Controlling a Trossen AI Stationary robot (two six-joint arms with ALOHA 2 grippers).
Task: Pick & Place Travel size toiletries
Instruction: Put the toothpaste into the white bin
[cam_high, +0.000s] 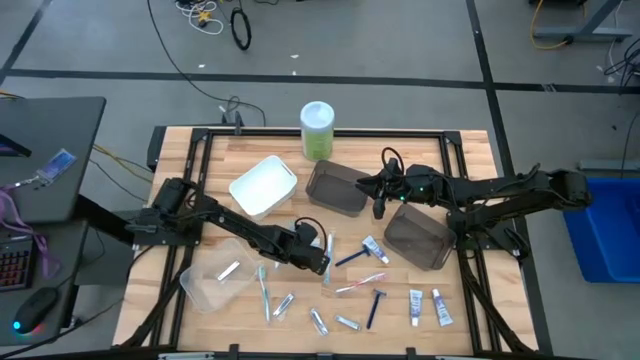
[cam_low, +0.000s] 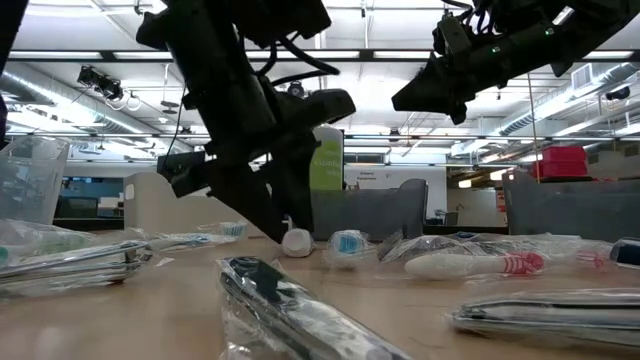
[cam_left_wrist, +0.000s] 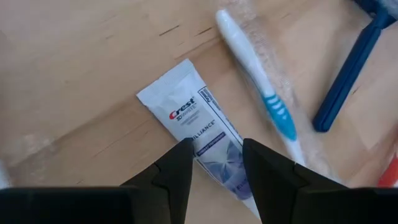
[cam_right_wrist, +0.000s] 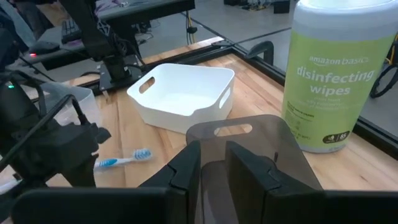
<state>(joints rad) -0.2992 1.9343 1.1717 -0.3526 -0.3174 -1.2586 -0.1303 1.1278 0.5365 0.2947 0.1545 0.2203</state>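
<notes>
Wooden table (cam_high: 470, 150), scattered toiletries (cam_high: 345, 285), four bins (cam_high: 264, 186), wipes canister (cam_high: 317, 130)

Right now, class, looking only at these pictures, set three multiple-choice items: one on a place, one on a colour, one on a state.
1. Where does the left pincer hover?
A. Over a Crest tube
B. Inside the white bin
C. Over the wipes canister

2. What colour is the razor on the table's near side?
A. Red
B. Dark blue
C. Green

3. How does the right pincer stand?
A. Wide open above the clear bin
B. Holding a toothbrush
C. Nearly closed, empty, above a dark bin

Answers: 1 A, the left wrist view shows the tube between its fingers. 2 B, the high view shows it. 3 C, the right wrist view shows a narrow gap, nothing held.
</notes>
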